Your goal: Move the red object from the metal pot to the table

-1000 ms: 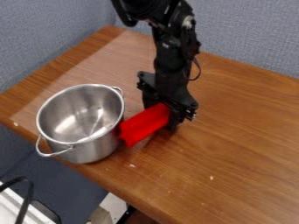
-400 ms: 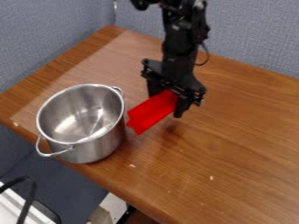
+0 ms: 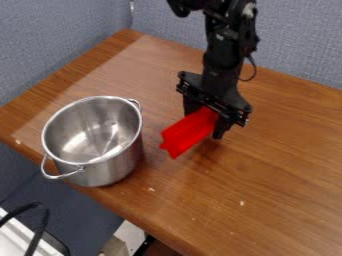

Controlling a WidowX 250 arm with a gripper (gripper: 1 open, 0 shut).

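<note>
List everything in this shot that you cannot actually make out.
- The pincer: its fingertips are hidden behind the red object that it is shut on, so the contact points cannot be seen.
- Whether the red object's lower end touches the table or hangs just above it: this single camera angle leaves it unclear.
- The arm's upper part: cut off by the top edge.
- The metal pot: its far outer wall is hidden by its own body.

The surface [image 3: 287, 190] is a brown wood-grain top with a darker rounded edge, and it runs from the upper middle of the frame down to the lower right. The metal pot [image 3: 91, 140] stands upright directly on it at the left of the frame, close to the near edge. The pot is empty inside.
</note>
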